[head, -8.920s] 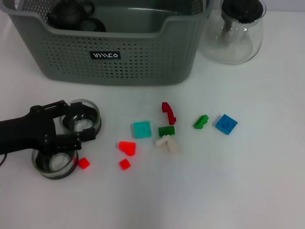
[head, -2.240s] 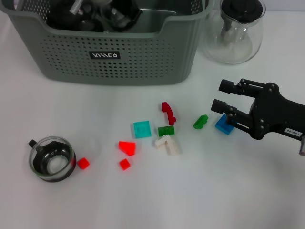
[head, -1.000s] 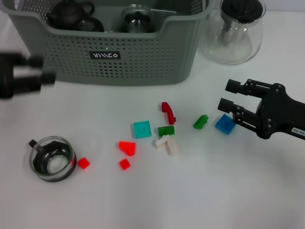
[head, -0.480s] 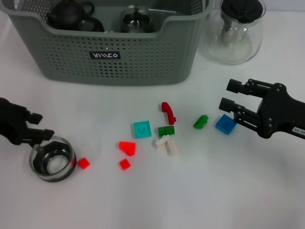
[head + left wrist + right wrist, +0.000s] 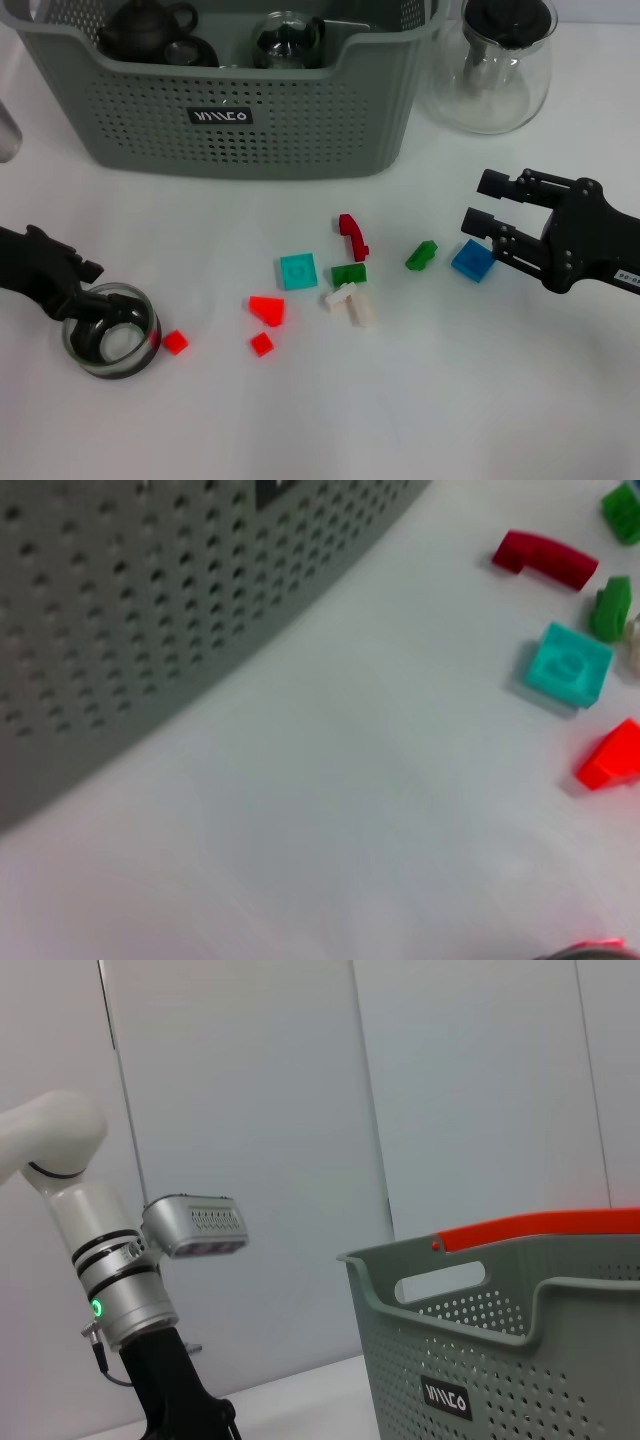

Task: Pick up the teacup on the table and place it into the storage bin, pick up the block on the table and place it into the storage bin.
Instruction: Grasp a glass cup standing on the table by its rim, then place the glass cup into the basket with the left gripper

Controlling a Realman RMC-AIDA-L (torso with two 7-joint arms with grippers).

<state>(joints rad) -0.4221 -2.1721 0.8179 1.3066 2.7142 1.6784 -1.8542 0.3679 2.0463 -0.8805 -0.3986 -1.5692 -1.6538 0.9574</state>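
A clear glass teacup [image 5: 112, 345] with a dark base stands at the table's front left. My left gripper [image 5: 95, 287] is open at its far-left rim, one finger reaching over the rim. Several small blocks lie mid-table: a blue block [image 5: 472, 260], a green one [image 5: 421, 255], a teal one [image 5: 298, 271] and a red wedge [image 5: 268, 310]. My right gripper [image 5: 478, 202] hovers open just right of the blue block. The grey-green storage bin [image 5: 300, 120] stands at the back, holding another glass teacup [image 5: 285, 40] and a dark teapot [image 5: 145, 25].
A glass carafe [image 5: 495, 70] with a black lid stands right of the bin. Two small red cubes [image 5: 175, 342] lie right of the front teacup. The left wrist view shows the bin wall [image 5: 150, 600], a dark red block [image 5: 545, 558] and the teal block [image 5: 568, 667].
My left gripper came down from beside the bin to the front-left teacup and now reaches its rim. The right gripper has moved in beside the blue block.
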